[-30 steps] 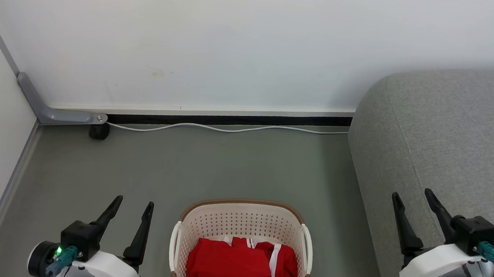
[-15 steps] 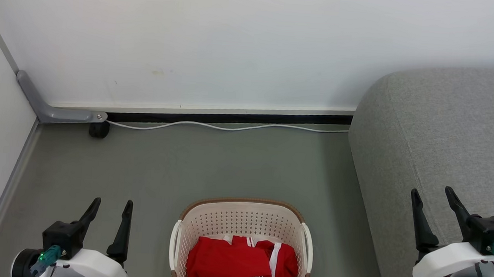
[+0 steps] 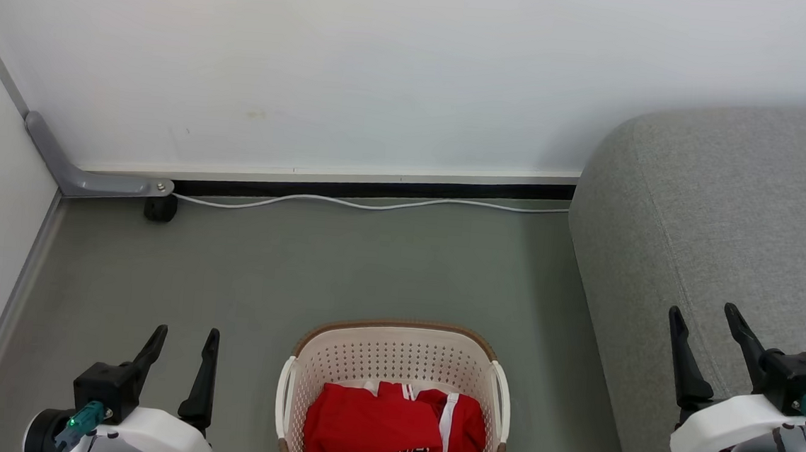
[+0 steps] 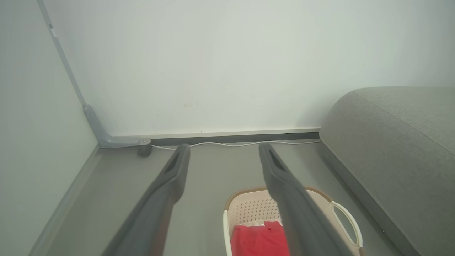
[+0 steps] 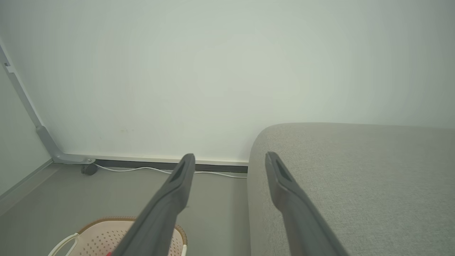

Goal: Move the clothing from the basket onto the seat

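At the lower left the left gripper (image 3: pixel 187 335) hangs over the floor (image 3: pixel 372 266) with fingers spread and empty, the basket (image 3: pixel 396 324) beside it holds the crumpled red clothing (image 3: pixel 374 430), and the right gripper (image 3: pixel 702 314), fingers likewise apart, hovers over the grey seat (image 3: pixel 731 206).

Left gripper (image 3: pixel 188 331), right gripper (image 3: pixel 702 309): fingers (image 3: pixel 202 375) spread, seemingly empty.

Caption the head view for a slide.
Left gripper and right gripper, both open, flank the basket holding red clothing, with the grey seat to its right.
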`<state>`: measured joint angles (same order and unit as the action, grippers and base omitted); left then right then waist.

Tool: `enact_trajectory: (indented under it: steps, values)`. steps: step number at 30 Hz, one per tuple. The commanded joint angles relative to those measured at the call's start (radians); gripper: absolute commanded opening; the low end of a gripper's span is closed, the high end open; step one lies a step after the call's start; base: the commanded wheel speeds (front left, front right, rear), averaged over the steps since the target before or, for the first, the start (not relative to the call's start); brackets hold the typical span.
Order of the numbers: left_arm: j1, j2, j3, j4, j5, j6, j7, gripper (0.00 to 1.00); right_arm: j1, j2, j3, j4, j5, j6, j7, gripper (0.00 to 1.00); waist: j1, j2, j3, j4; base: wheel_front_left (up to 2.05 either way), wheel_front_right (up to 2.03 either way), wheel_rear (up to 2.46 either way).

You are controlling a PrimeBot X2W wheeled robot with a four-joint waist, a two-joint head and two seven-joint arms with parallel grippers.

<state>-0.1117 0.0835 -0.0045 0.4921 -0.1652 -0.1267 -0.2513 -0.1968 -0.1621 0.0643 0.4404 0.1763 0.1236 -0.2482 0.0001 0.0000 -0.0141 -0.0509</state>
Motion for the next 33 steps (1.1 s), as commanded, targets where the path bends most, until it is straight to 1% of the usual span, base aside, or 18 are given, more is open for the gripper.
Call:
enact_trajectory:
  steps: [1, 8, 12, 18, 28, 33]
  values:
    - [-0.057, 0.015, 0.032, -0.026, 0.008, -0.004, -0.01, 1.0, -0.035, -0.011, 0.014, -0.027, -0.006, 0.007, -0.014, 1.0, 0.0, 0.0, 0.003, 0.001, 0.0, 0.0, 0.0]
    - [-0.059, 0.013, 0.029, -0.045, 0.009, -0.004, -0.01, 1.0, -0.05, -0.011, 0.019, -0.046, -0.003, 0.007, -0.014, 1.0, 0.0, 0.0, 0.039, -0.002, 0.0, 0.0, 0.0]
    - [-0.074, 0.007, 0.02, -0.056, 0.004, -0.004, -0.01, 1.0, -0.073, -0.012, 0.022, -0.065, -0.002, 0.007, -0.014, 1.0, 0.0, 0.0, 0.093, -0.005, 0.0, 0.0, 0.0]
    - [-0.124, -0.002, 0.006, -0.072, -0.005, -0.004, -0.01, 1.0, -0.122, -0.008, 0.006, -0.105, -0.005, 0.007, -0.014, 1.0, 0.0, 0.0, 0.206, -0.007, 0.0, 0.0, 0.0]
    - [-0.247, -0.013, -0.032, -0.072, -0.018, -0.004, -0.01, 1.0, -0.242, -0.001, -0.029, -0.166, -0.017, 0.007, -0.014, 1.0, 0.0, 0.0, 0.43, -0.016, 0.0, 0.0, 0.0]
    - [-0.31, -0.02, -0.054, -0.062, -0.031, -0.004, -0.01, 1.0, -0.3, 0.008, -0.025, -0.192, -0.026, 0.007, -0.014, 1.0, 0.0, 0.0, 0.532, -0.022, 0.0, 0.0, 0.0]
